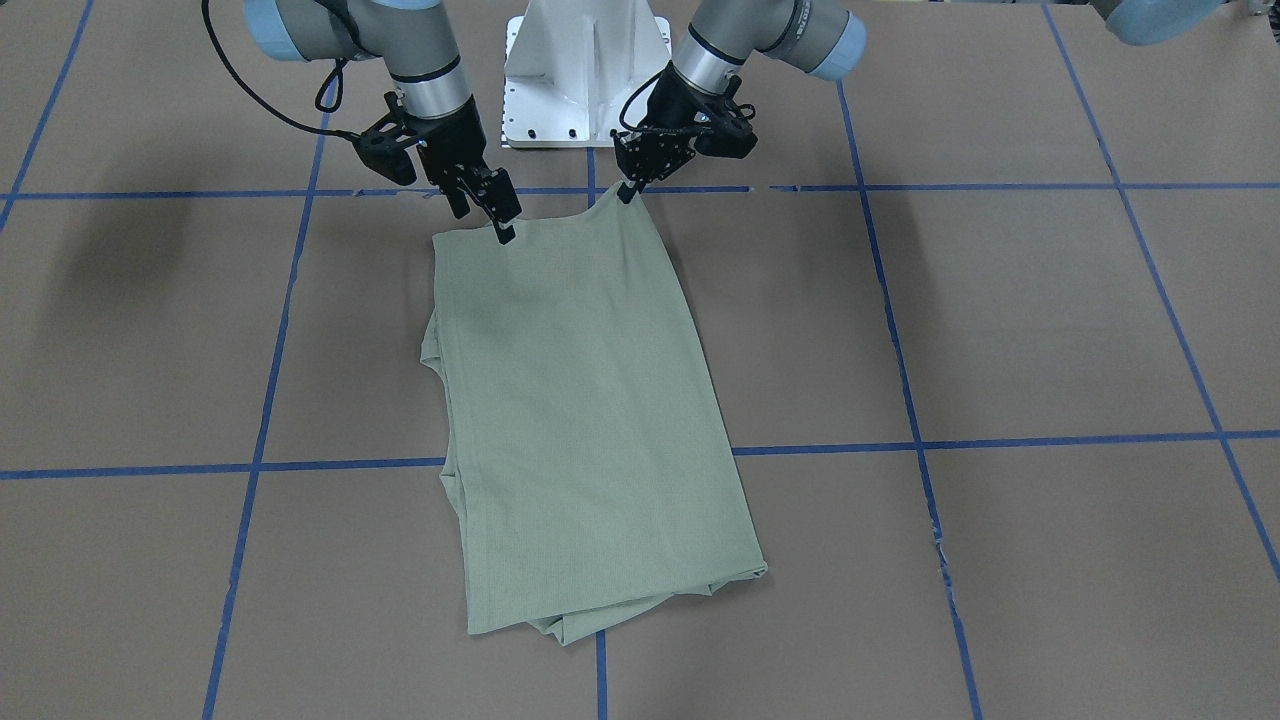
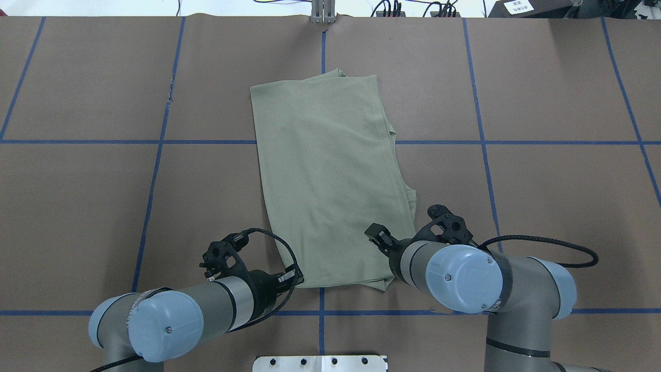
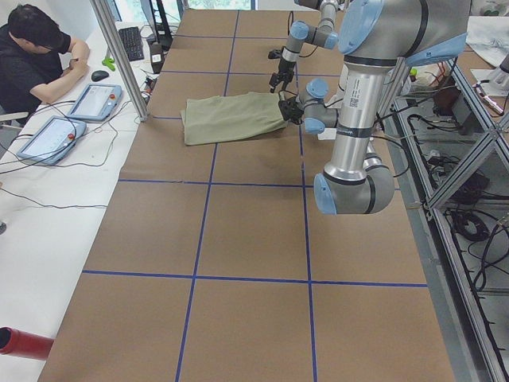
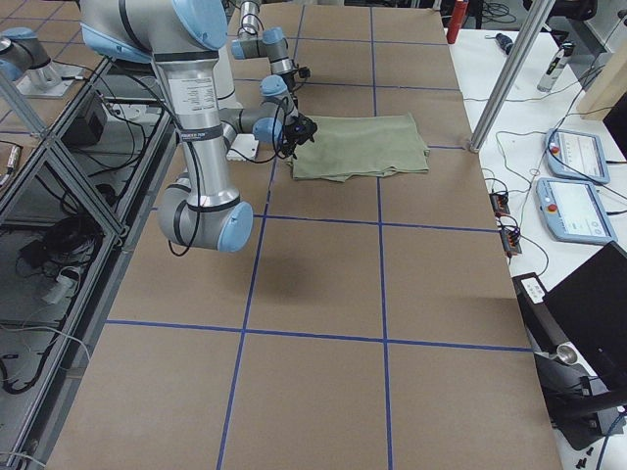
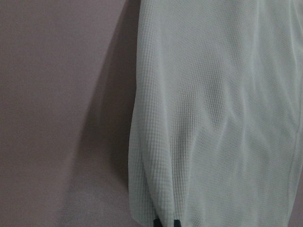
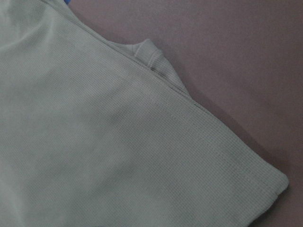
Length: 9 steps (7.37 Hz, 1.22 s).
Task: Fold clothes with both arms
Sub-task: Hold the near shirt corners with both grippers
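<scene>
The pale sage-green shirt (image 1: 590, 400) lies folded lengthwise in a long strip on the brown table, also seen from overhead (image 2: 330, 170). My left gripper (image 1: 627, 192) is shut on the shirt's near corner and holds it slightly raised; in the left wrist view the cloth (image 5: 213, 118) gathers toward the dark fingertips (image 5: 165, 223). My right gripper (image 1: 483, 227) stands at the other near corner with its fingers apart, just above the edge. The right wrist view shows the shirt's hem corner (image 6: 265, 179) lying flat, with no fingers in it.
The white base pedestal (image 1: 585, 75) stands just behind both grippers. Blue tape lines (image 1: 1000, 440) grid the table. An operator (image 3: 36, 48) sits past the far edge with control tablets (image 3: 91, 99). A red cylinder (image 3: 24, 342) lies at the table's left end.
</scene>
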{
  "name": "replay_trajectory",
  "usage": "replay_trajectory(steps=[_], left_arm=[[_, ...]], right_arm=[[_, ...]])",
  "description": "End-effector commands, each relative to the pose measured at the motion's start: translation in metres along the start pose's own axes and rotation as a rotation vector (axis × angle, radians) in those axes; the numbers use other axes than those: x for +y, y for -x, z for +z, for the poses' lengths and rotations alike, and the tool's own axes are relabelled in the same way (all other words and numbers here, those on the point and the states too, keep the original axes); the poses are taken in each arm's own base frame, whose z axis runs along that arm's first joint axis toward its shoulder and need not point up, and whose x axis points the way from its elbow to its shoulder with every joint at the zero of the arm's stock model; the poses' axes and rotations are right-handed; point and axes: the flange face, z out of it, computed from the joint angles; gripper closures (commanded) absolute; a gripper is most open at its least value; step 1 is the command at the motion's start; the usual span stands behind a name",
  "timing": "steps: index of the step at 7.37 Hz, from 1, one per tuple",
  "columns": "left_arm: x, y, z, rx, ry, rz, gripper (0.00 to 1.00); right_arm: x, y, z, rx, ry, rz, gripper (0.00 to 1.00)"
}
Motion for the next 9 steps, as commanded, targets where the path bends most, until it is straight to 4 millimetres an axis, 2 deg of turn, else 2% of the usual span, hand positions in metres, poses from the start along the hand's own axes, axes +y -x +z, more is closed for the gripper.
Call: replay_trajectory(steps=[1, 3, 9], left_arm=[[0.001, -0.003, -0.002, 0.007, 0.003, -0.003, 1.0], [0.001, -0.002, -0.002, 0.005, 0.003, -0.003, 1.0], [0.0, -0.003, -0.003, 0.007, 0.003, -0.004, 1.0]], right_arm=[[0.001, -0.007, 0.015, 0.027, -0.015, -0.005, 0.03], [0.0, -0.012, 0.027, 0.049, -0.029, -0.009, 0.03], [0.002, -0.022, 0.04, 0.075, -0.041, -0.019, 0.03]])
